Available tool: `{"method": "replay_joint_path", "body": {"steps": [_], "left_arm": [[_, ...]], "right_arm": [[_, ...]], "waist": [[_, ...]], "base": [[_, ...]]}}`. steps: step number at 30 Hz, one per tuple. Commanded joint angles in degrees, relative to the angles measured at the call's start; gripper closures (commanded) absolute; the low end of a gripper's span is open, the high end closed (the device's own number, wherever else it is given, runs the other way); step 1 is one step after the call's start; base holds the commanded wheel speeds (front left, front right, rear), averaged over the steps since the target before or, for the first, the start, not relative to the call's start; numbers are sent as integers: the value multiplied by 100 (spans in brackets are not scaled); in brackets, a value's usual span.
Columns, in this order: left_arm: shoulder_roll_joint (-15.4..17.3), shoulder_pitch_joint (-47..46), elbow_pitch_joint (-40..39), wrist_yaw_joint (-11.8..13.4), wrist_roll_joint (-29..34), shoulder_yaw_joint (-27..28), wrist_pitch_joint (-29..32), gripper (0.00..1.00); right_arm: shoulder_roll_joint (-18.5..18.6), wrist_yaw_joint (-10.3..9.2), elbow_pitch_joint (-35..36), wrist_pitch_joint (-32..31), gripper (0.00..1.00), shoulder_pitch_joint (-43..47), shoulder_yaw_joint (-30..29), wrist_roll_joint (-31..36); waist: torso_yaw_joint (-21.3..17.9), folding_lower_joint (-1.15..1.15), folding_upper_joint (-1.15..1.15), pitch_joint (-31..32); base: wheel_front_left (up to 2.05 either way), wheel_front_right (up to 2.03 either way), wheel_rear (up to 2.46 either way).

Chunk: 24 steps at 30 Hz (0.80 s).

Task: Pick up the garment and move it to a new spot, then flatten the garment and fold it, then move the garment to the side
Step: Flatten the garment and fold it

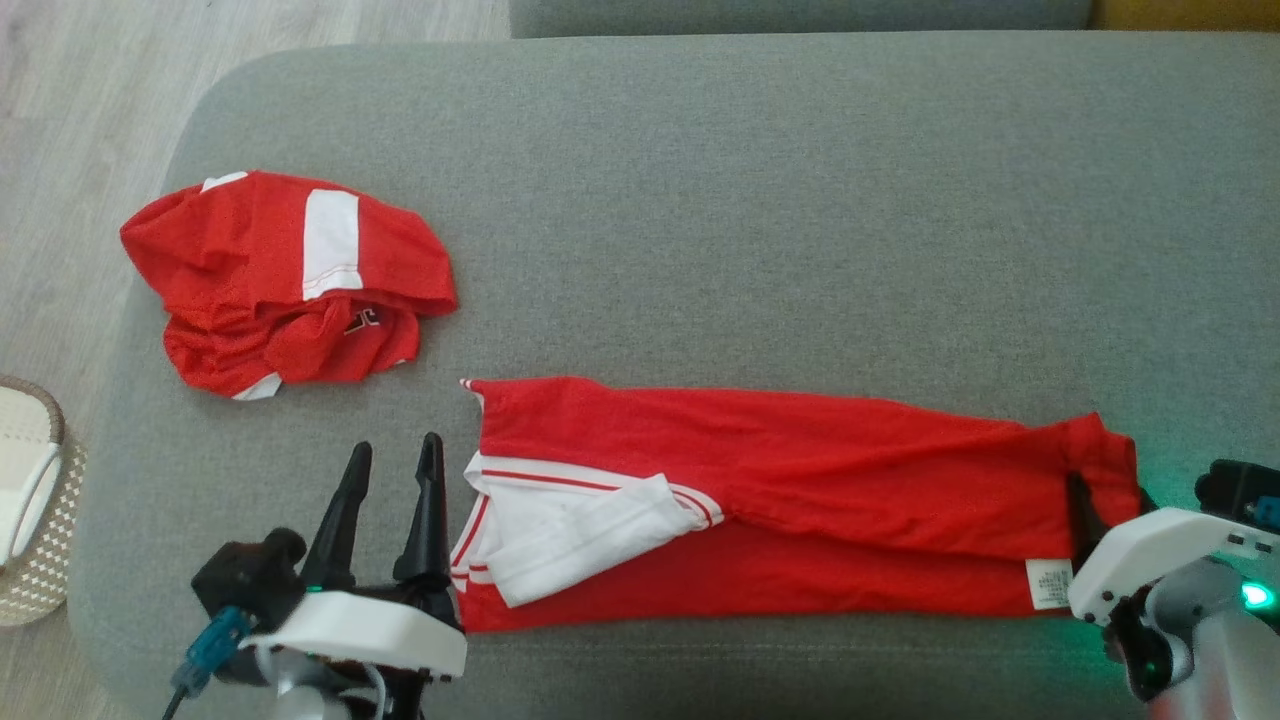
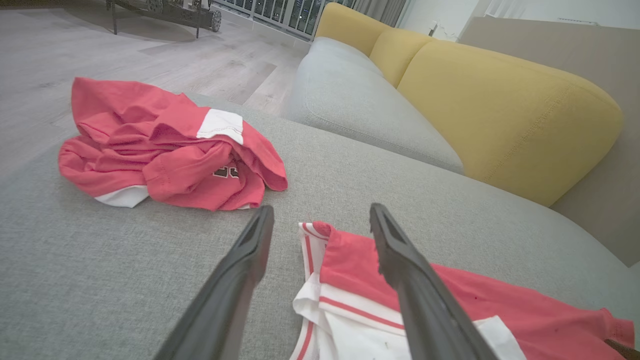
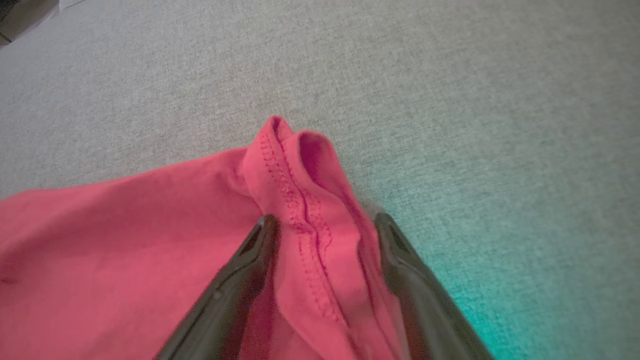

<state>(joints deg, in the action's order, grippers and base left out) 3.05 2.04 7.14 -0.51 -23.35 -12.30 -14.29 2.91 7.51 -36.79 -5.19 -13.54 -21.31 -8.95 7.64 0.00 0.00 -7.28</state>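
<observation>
- The basket [image 1: 45, 570] left of the long red garment [image 1: 800, 450] holds something white [image 1: 25, 470].
- Left claw [image 1: 396, 443]: spread wide, just beside the garment.
- Right claw [image 3: 325, 220]: spread wide around its hem.

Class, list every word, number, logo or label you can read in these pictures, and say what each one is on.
Dark print on the crumpled red garment: mostly hidden in the folds, not readable.
White care label at the corner of the folded red garment: its print is too small to read.
No other text can be made out.
</observation>
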Motion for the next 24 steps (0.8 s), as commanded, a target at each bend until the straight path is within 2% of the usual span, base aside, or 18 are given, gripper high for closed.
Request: {"method": "replay_joint_path", "body": {"steps": [1, 2, 3, 11, 17, 24], "left_arm": [[-17, -237, -174, -9, 26, 172, -71, 0], [-17, -240, -176, -10, 29, 178, -71, 0], [-17, -242, -177, -11, 32, 184, -71, 0], [-17, -209, -179, -25, 66, 253, -71, 0], [-17, -144, -165, -38, 80, 278, -71, 0], [-17, -59, -175, -27, 51, 226, -71, 0]], "right_arm": [[-3, -2, -71, -144, 23, -79, 251, -74], [-3, -2, -97, -156, 90, -83, 267, -107], [-3, -2, -125, -173, 100, -83, 300, -138], [-3, -2, -115, -81, 100, -124, 224, -89], [-3, -2, 181, -112, 100, -271, -26, 319], [-3, -2, 711, -440, 100, -447, -620, 977]], "waist": [[5, 0, 0, 1], [8, 0, 0, 5], [11, 0, 0, 10], [11, 0, 0, 82], [-1, 0, 0, 215], [24, 0, 0, 347]], "base": [[0, 0, 0], [0, 0, 0], [0, 0, 0], [0, 0, 0], [0, 0, 0], [0, 0, 0]]}}
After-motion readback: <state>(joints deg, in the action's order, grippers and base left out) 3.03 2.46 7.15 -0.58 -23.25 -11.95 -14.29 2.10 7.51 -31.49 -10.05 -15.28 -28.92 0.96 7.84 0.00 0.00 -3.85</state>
